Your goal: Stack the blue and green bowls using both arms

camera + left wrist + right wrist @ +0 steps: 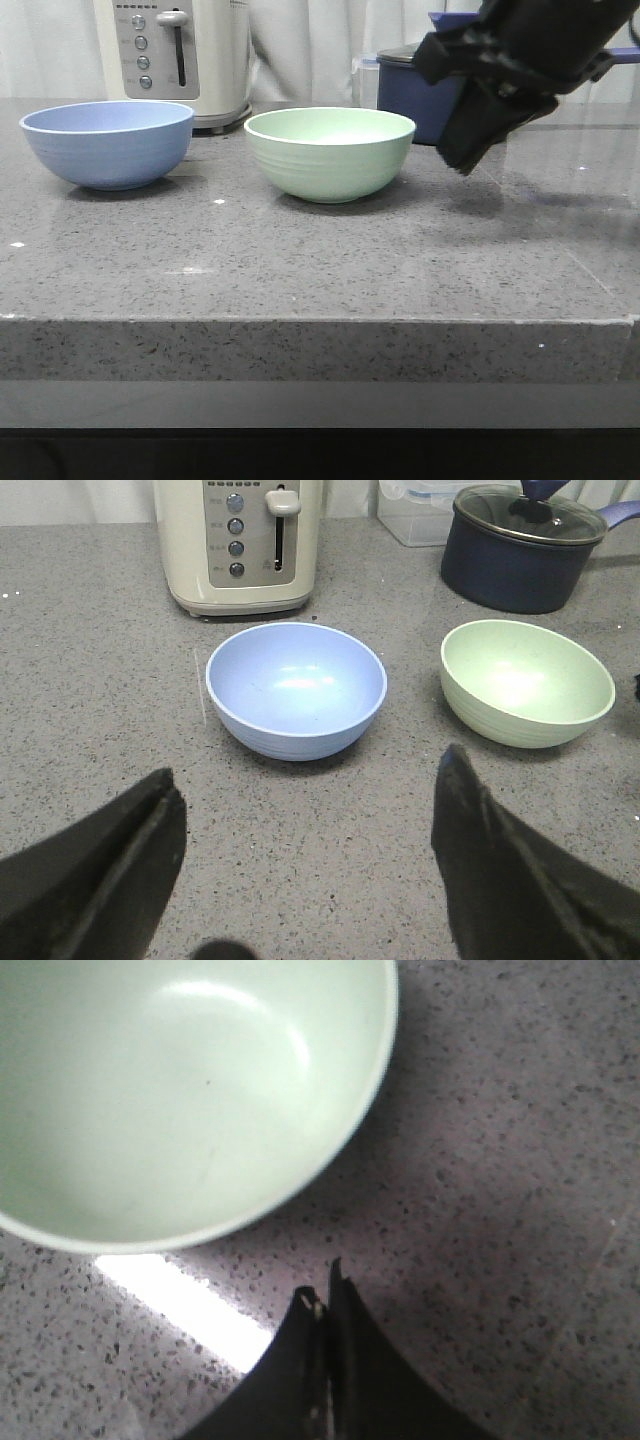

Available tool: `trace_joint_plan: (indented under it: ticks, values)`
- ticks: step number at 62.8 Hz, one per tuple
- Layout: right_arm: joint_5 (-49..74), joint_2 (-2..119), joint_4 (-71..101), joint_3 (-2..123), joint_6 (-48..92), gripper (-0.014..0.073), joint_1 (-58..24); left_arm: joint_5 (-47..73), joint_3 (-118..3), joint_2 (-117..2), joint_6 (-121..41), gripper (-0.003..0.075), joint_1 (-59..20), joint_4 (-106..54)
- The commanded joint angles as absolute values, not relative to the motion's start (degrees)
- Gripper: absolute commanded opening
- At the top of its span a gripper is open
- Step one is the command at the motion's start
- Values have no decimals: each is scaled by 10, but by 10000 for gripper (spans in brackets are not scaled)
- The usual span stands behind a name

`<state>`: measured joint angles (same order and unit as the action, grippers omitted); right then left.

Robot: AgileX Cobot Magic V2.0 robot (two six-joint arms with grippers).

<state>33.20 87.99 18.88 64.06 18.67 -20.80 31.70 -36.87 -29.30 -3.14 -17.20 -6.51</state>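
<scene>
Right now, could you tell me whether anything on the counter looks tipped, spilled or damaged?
Nothing stands out. The blue bowl and green bowl both sit upright, apart and empty on the counter, with no spills or cracks visible.

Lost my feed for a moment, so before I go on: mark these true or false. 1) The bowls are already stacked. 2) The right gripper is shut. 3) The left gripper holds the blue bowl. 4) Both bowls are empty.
1) False: the blue bowl and the green bowl stand apart on the counter.
2) True: the right gripper is shut, beside the green bowl.
3) False: the left gripper is open, short of it.
4) True.
</scene>
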Motion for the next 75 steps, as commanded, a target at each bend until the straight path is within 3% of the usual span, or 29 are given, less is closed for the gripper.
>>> trace_joint_plan:
  ticks: [1, 52, 75]
  values:
    - [288, 867, 219, 655, 208, -60, -207, 274, -383, -298, -32, 512, -177, -74]
    - [267, 869, 224, 655, 208, -64, -207, 283, -383, -308, -30, 512, -177, -75]
    - [267, 869, 224, 655, 208, -64, -207, 363, -533, -525, -28, 512, -158, -62]
